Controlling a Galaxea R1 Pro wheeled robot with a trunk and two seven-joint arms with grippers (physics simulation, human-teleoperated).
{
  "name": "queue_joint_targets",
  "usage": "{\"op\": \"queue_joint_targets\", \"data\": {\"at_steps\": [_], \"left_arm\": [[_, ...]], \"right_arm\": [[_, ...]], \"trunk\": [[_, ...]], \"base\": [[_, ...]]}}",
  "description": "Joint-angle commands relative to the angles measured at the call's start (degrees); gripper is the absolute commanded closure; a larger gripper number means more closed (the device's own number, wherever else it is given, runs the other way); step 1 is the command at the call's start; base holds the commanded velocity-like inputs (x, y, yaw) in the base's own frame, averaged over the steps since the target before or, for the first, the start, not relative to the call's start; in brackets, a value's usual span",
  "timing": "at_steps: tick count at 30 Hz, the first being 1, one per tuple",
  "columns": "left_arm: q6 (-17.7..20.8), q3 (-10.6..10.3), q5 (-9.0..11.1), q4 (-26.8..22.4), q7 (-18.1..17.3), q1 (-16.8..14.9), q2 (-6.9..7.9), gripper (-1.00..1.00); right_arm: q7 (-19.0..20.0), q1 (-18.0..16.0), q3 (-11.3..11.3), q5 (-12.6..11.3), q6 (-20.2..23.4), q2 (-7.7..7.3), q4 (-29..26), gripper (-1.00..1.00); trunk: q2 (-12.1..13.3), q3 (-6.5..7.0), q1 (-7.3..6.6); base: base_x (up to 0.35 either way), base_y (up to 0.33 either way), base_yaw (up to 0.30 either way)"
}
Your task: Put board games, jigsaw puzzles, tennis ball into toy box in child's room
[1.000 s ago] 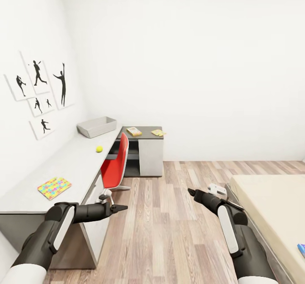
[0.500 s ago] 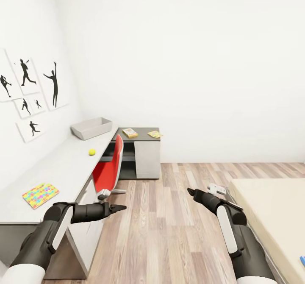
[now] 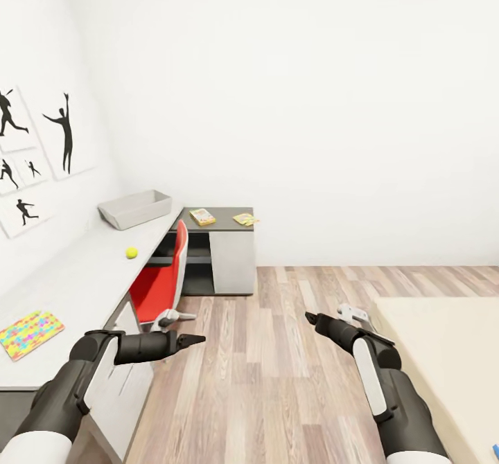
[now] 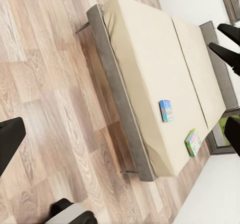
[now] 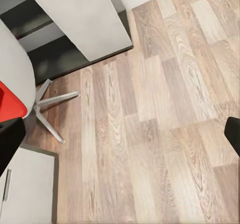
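Both grippers hang empty over the wooden floor (image 3: 277, 353): the left gripper (image 3: 197, 340) with fingers apart, the right gripper (image 3: 310, 317) with fingers apart. On the table (image 3: 76, 277) at left, the toy box (image 3: 134, 208) sits far, the tennis ball (image 3: 131, 253) nearer, a jigsaw puzzle (image 3: 29, 333) nearest. Two board games (image 4: 167, 110) lie on the bed (image 4: 150, 58), at right.

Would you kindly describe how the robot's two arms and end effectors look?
Both arms are dark grey to black with rounded segments, each bearing a long white panel. The left end effector and right end effector taper to thin black pointed fingers. No cables show.
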Motion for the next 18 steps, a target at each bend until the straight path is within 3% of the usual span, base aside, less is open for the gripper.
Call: {"op": "queue_joint_targets", "data": {"at_steps": [1,16,18], "left_arm": [[0.27,0.04,0.01,-0.02,-0.18,-0.05,0.3,-1.0],[0.27,0.04,0.01,-0.03,-0.06,-0.06,1.0,-1.0],[0.27,0.05,0.01,-0.03,-0.09,-0.08,1.04,-1.0]], "right_arm": [[-0.05,-0.06,-0.13,-0.19,0.26,0.15,0.18,-1.0],[0.08,-0.06,0.11,0.08,-0.25,0.31,0.52,-1.0],[-0.08,-0.06,1.54,0.09,-0.22,0.31,0.51,-1.0]], "trunk": [[-0.13,-0.23,0.06],[-0.13,-1.2,0.06],[-0.13,-1.2,0.06]], "base": [[0.251,-0.093,0.0],[0.298,-0.015,0.0],[0.27,0.0,0.0]]}}
